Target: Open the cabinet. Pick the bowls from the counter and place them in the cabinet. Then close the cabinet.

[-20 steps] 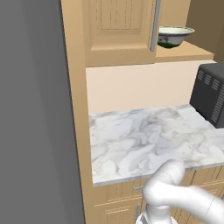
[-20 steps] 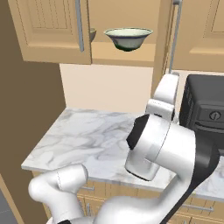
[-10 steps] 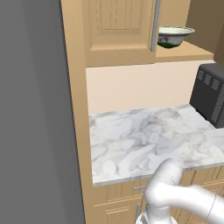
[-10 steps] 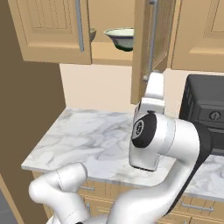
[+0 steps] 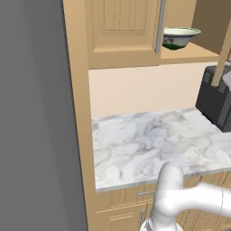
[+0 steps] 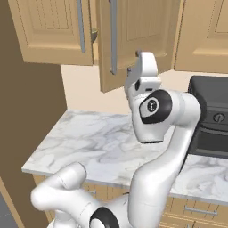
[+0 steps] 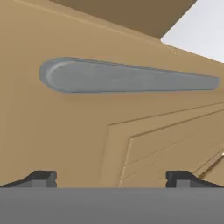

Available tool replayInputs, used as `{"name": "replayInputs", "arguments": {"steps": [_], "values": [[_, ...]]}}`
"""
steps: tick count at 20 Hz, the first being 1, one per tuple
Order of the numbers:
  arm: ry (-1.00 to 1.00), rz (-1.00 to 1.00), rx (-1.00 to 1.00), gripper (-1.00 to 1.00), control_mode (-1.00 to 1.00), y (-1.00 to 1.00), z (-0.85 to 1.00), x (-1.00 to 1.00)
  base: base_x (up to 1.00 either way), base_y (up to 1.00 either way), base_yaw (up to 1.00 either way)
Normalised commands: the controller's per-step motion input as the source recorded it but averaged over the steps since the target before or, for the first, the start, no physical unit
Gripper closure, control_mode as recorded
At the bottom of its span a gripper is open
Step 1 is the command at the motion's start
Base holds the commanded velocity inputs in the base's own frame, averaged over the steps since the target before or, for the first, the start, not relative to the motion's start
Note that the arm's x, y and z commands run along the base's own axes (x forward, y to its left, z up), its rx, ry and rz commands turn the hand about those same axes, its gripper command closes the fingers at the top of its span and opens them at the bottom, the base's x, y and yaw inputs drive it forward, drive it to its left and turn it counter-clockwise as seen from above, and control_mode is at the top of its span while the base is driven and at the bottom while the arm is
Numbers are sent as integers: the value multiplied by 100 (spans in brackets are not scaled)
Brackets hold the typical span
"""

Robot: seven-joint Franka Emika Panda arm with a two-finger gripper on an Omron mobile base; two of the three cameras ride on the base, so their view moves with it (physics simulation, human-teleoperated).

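left base view: a pale bowl sits on the shelf inside the cabinet; left door shut, the marble desk below it.
right base view: the right door stands part closed, the arm's hand pressed close to its face, beside the grey handle.
hand view: the tool is wide, holding nothing; door panel and handle right ahead.
step in hand: likely pushing the door shut.
how to do it well: push flat on the panel, follow the door's swing, keep the fingers off the handle.
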Motion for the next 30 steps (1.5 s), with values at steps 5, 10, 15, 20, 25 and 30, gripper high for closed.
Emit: {"name": "replayInputs", "arguments": {"steps": [5, 10, 15, 20, 25, 30], "values": [[4, 39, 0, -100, -100, 27, 61, 53, 0, 0, 0], [2, 20, 0, -100, -100, 68, 5, 70, 0, 0, 0], [0, 2, -1, -100, -100, 60, 0, 95, 0, 0, 0], [0, -12, -7, -100, -100, 37, 0, 100, 0, 0, 0], [1, -26, -6, -100, -100, 26, 0, 100, 0, 0, 0], [8, -30, -3, -100, -100, 2, 0, 100, 0, 0, 0]]}}
